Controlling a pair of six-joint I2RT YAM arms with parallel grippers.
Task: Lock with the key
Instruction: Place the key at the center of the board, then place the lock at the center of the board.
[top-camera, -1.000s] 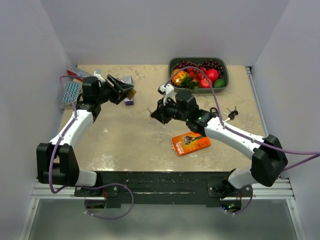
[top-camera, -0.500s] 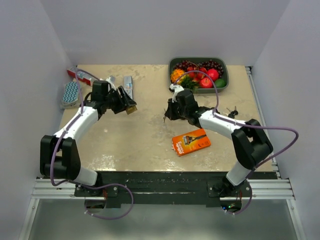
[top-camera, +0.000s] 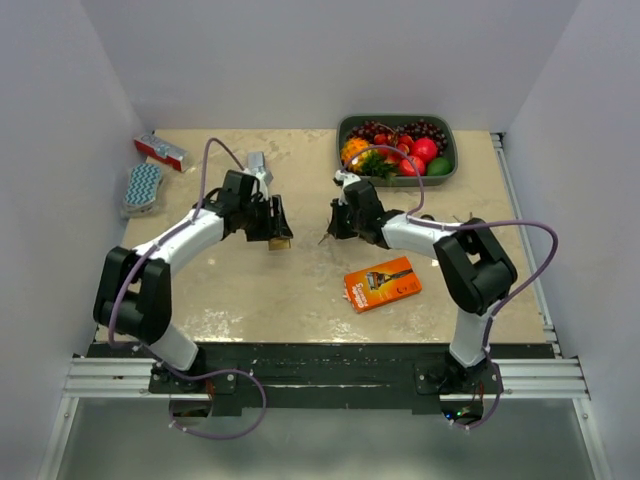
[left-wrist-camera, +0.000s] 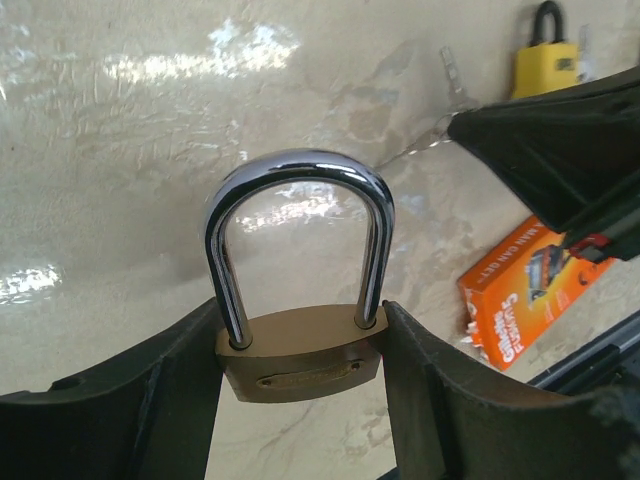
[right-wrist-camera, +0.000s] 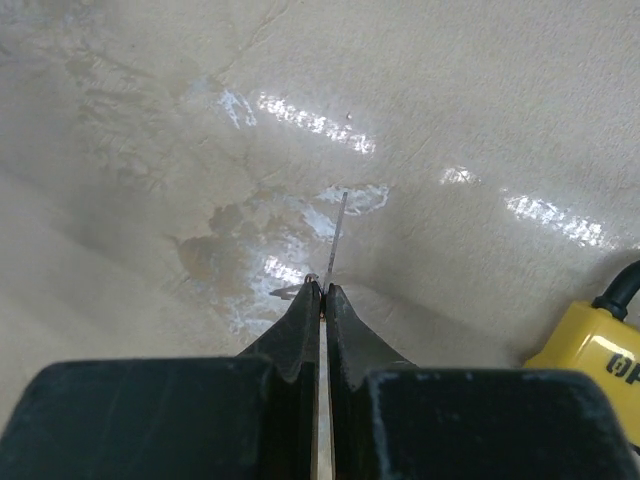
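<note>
Grasping done, insertion not. Holding brass padlock (left-wrist-camera: 298, 355) by its body in left gripper (top-camera: 272, 222), jaws roughly half apart and pressed on both sides of it. Pinching key (right-wrist-camera: 339, 235) in right gripper (right-wrist-camera: 322, 295), jaws shut down to a hairline on the blade. Carrying both above mid table (top-camera: 250, 290), near each other but clearly apart, not mated. Left to do, by my read: line up, insert, turn. Can't tell locked or unlocked; seeing both shackle legs seated in the body.

Padlock axis: across the left fingers, shackle toward the wrist camera's side, body between the fingertips. In top view, shackle toward the far edge, body toward the near edge. Slot-like mark on the body face toward the wrist camera; can't confirm as keyway.

Key axis: in line with the right fingers, blade out past the tips, edge-on in the wrist view. In top view, aimed left toward the padlock. Probably needs re-aiming of one or both before insertion.
</note>
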